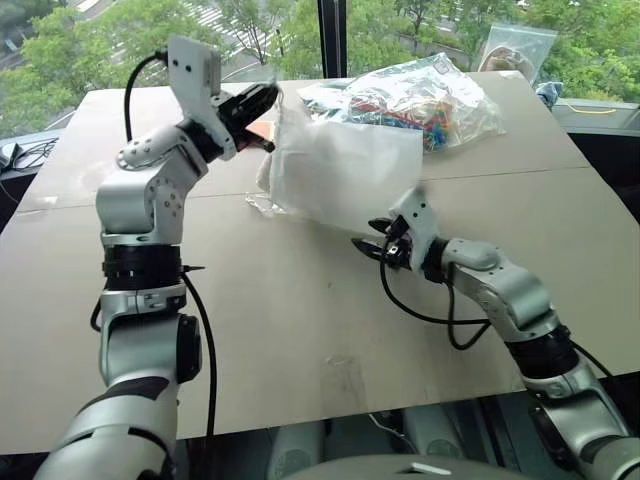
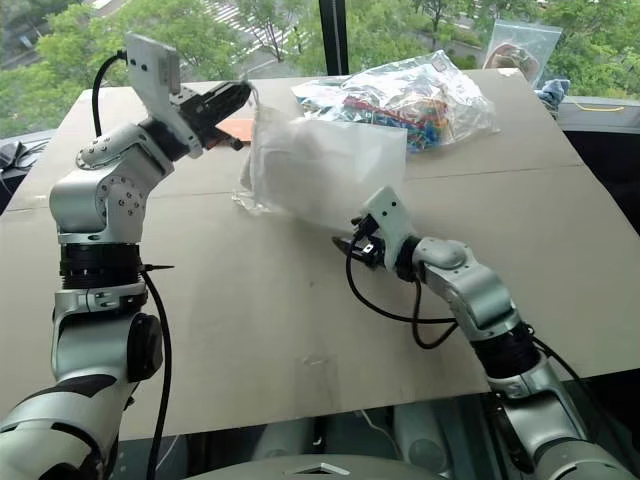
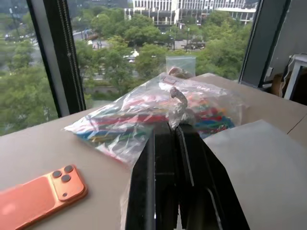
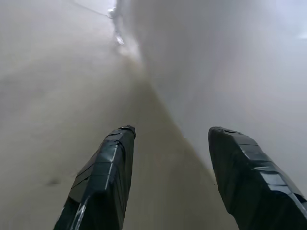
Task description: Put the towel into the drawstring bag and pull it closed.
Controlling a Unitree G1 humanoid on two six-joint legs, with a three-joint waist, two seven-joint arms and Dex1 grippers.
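The drawstring bag (image 1: 340,175), milky white and translucent, hangs tilted over the table with its lower edge resting on the tabletop. My left gripper (image 1: 262,100) is shut on the bag's upper left corner, and a crinkled bit of the film (image 3: 178,103) pokes out past the closed fingertips. My right gripper (image 1: 365,245) is open and low over the table, just at the bag's lower right edge. In the right wrist view its fingers (image 4: 108,167) stand apart with nothing between them, and the bag's wall (image 4: 230,72) is right ahead. The towel is hidden.
A clear plastic bag of colourful items (image 1: 410,100) lies behind the white bag. A small clear zip bag (image 1: 515,48) leans at the far right by the window. An orange phone (image 3: 38,196) lies flat near my left gripper. The brown tabletop (image 1: 300,330) stretches toward me.
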